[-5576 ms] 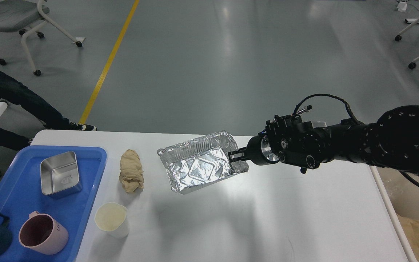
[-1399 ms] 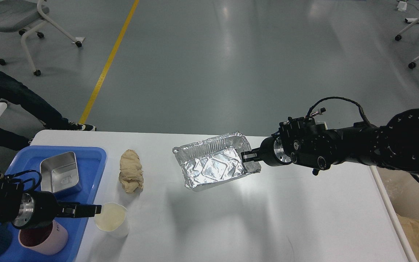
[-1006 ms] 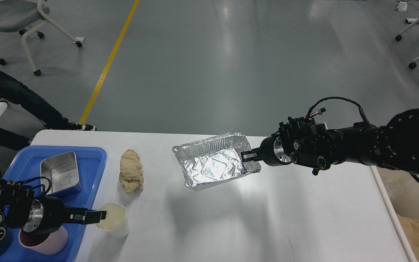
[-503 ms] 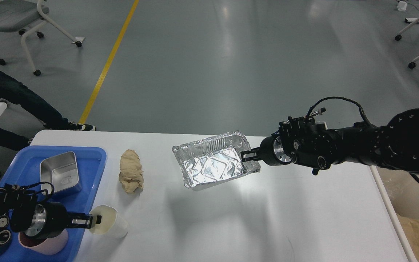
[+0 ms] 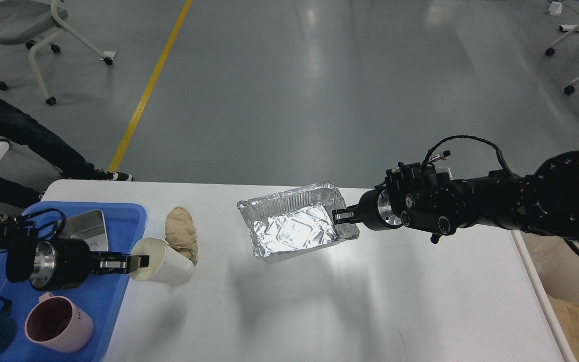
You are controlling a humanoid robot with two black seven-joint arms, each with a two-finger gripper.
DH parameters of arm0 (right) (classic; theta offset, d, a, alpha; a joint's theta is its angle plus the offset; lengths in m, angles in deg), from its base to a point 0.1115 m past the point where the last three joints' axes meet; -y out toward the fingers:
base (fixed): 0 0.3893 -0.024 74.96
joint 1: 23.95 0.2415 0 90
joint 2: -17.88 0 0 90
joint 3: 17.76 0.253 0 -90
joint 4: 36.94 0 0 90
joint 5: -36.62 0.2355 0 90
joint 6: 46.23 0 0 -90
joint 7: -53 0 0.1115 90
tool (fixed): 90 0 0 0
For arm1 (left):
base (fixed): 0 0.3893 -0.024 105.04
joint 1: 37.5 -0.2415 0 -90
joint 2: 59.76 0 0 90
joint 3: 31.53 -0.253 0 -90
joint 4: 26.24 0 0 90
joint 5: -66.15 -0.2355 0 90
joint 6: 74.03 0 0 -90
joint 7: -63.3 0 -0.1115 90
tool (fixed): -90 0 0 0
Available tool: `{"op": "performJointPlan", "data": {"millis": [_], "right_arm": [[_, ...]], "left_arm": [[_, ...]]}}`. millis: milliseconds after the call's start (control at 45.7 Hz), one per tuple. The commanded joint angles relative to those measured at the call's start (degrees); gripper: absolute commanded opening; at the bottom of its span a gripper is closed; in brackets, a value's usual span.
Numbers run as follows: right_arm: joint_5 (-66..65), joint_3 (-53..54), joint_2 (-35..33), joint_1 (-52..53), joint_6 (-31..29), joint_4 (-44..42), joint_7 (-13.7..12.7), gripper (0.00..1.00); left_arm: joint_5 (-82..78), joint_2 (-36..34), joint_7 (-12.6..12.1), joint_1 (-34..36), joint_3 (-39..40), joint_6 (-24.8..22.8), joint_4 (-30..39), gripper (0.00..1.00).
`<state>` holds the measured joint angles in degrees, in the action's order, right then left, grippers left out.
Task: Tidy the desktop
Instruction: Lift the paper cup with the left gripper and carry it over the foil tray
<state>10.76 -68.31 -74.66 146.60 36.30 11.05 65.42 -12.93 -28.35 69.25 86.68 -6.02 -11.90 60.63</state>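
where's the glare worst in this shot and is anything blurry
Head view: the strongest glare sits on the foil tray's floor, washing out its embossing; softer light streaks reflect off the grey floor; the tray casts a faint shadow on the desktop; everything looks in focus, with no motion blur.

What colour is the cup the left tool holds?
Cream-white cup, pinched at the rim by the left tool; head view.

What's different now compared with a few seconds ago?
The left claw came in from the left, gripped the rim of the white cup and lifted it, tilted, up toward the crumpled brown paper. The right claw carried the foil tray slightly rightward and kept holding it. The blue tray and its pink mug stayed put.
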Motion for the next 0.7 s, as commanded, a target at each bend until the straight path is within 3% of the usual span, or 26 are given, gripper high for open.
{"op": "performJointPlan", "data": {"millis": [0, 241, 350, 459, 678], "right_arm": [[0.2, 0.01, 0.09, -0.3, 0.0, 0.0, 0.06, 0.0], [0.46, -0.07, 0.09, -0.3, 0.0, 0.0, 0.06, 0.0], [0.46, 0.01, 0.26, -0.3, 0.0, 0.0, -0.03, 0.0], [0.46, 0.19, 0.35, -0.21, 0.0, 0.08, -0.03, 0.0], [0.55, 0.37, 0.7, -0.3, 0.0, 0.08, -0.03, 0.0]], "left_arm": [[2.61, -5.03, 0.55, 0.19, 3.66, -1.83, 4.09, 0.01], [7.01, -12.86, 2.83, 0.36, 10.69, -6.31, 5.68, 0.02], [7.89, -12.52, 2.4, 1.68, 14.65, -9.56, 5.24, 0.02], [8.07, -11.81, 2.04, 5.28, 14.57, -9.83, 3.75, 0.02], [4.38, 2.5, -0.94, 11.87, 11.41, -9.74, -1.87, 0.02]]}}
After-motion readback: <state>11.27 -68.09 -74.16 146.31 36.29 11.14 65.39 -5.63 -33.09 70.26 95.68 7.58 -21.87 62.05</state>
